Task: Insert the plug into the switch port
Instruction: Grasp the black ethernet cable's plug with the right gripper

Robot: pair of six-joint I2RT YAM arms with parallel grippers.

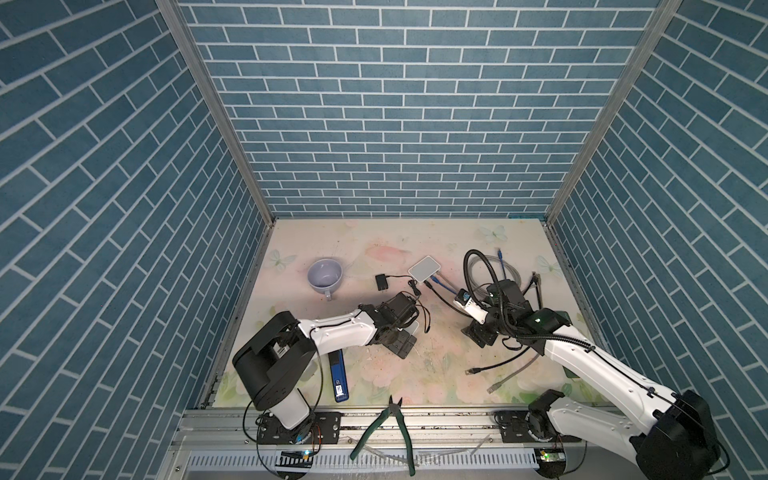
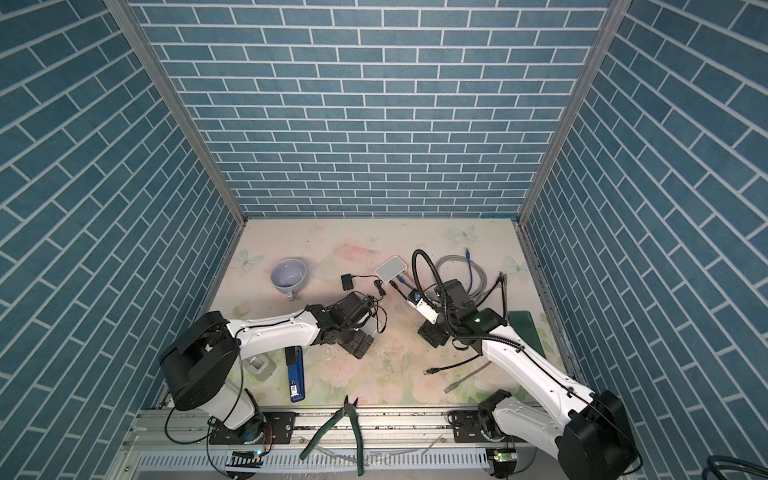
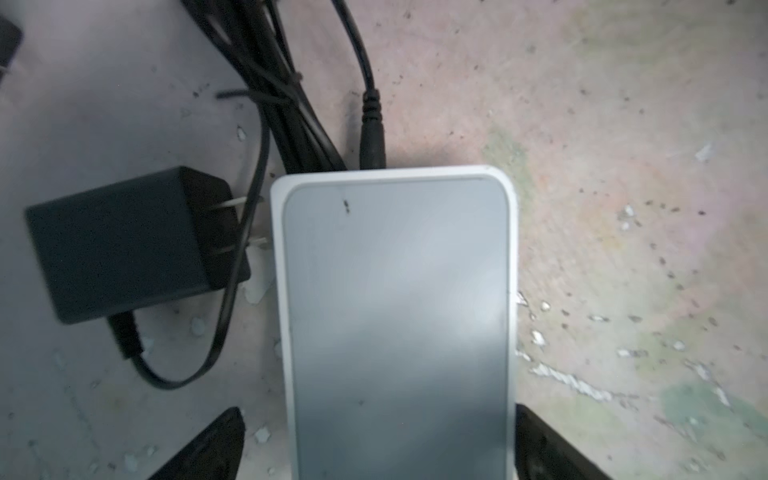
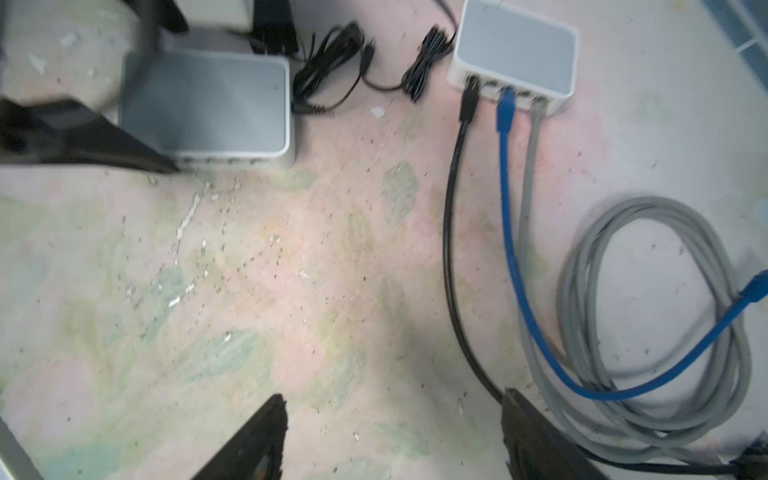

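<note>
Both pairs of jaws stand released: your left jaws straddle the white, grey-topped plastic switch without gripping; your right jaws hang empty above the floral bench. The loose black cable plug lies well apart from it, untouched. Push it in with the switch unclamped and the switch will likely slide.

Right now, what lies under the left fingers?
A white switch, straddled by the open left fingers; a black power plug enters its end. In both top views most of it is covered.
</note>
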